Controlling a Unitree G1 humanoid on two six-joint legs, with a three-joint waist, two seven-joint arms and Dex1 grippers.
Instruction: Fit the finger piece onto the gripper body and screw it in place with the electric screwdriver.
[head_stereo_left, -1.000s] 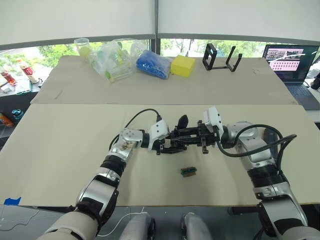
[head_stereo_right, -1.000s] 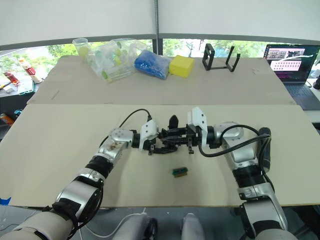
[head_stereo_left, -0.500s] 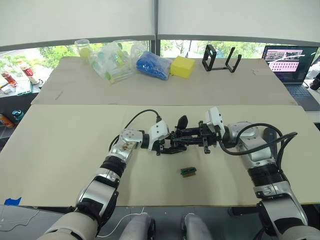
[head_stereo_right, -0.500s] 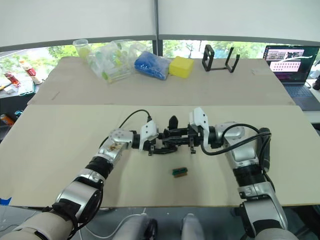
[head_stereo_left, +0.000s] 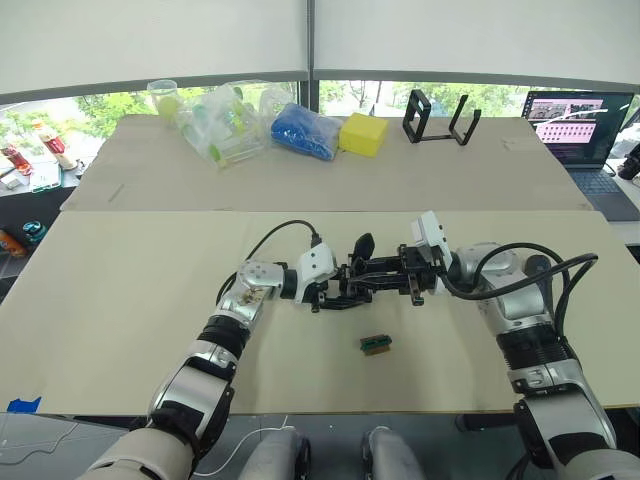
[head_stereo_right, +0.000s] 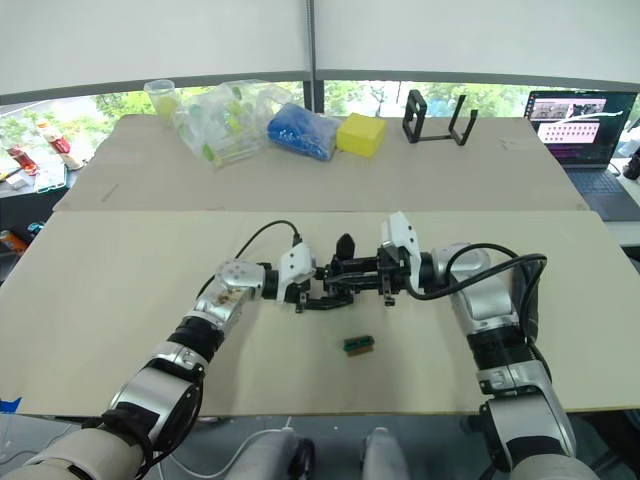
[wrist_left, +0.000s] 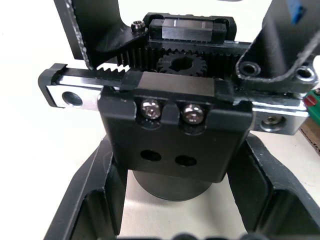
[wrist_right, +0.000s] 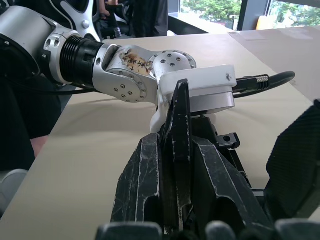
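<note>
The gripper body (wrist_left: 175, 135), a black mechanism with a toothed rack and two screws, sits between my left gripper's fingers (wrist_left: 85, 200), which are shut on it. Over the middle of the near table, the left gripper (head_stereo_left: 335, 286) and right gripper (head_stereo_left: 396, 276) meet tip to tip. A black prong (head_stereo_left: 362, 243) sticks up from the body. My right gripper is shut on the thin black finger piece (wrist_right: 180, 130), held edge-on against the body. A dark cylinder (head_stereo_left: 541, 268) shows behind my right forearm; I cannot tell whether it is the electric screwdriver.
A small green-and-brown block (head_stereo_left: 376, 343) lies on the table just in front of the grippers. On the far table are clear plastic bags (head_stereo_left: 225, 118), a blue bag (head_stereo_left: 305, 128), a yellow block (head_stereo_left: 365, 131) and a black stand (head_stereo_left: 443, 115). A laptop (head_stereo_left: 575, 115) sits far right.
My right wrist has barely moved. Both grips are unchanged, and the view has shifted a little.
</note>
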